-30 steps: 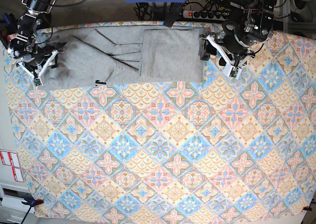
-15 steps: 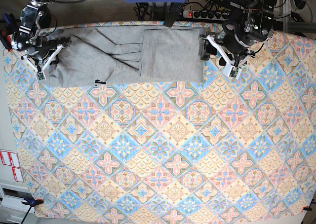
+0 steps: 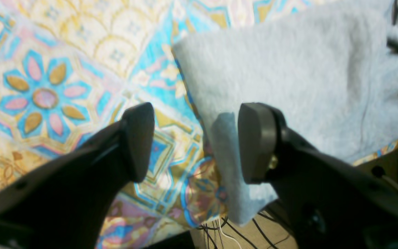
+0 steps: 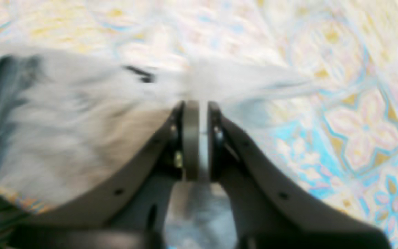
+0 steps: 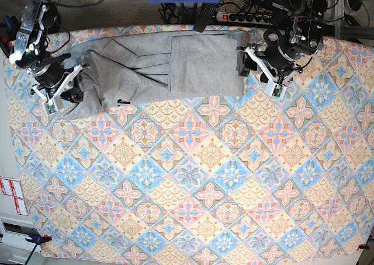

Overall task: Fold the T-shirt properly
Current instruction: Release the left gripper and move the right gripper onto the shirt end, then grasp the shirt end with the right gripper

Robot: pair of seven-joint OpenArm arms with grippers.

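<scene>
A table covered by a patterned cloth of pink, blue and yellow floral diamond tiles carries 1 thing: the heather-grey T-shirt, lying flat along the far edge. The shirt's right half forms a smooth folded rectangle, while its left part is creased into diagonal pleats and bunches toward the table's left side. A small black mark shows at the shirt's near edge. In the left wrist view, a grey corner rests on the cloth.
</scene>
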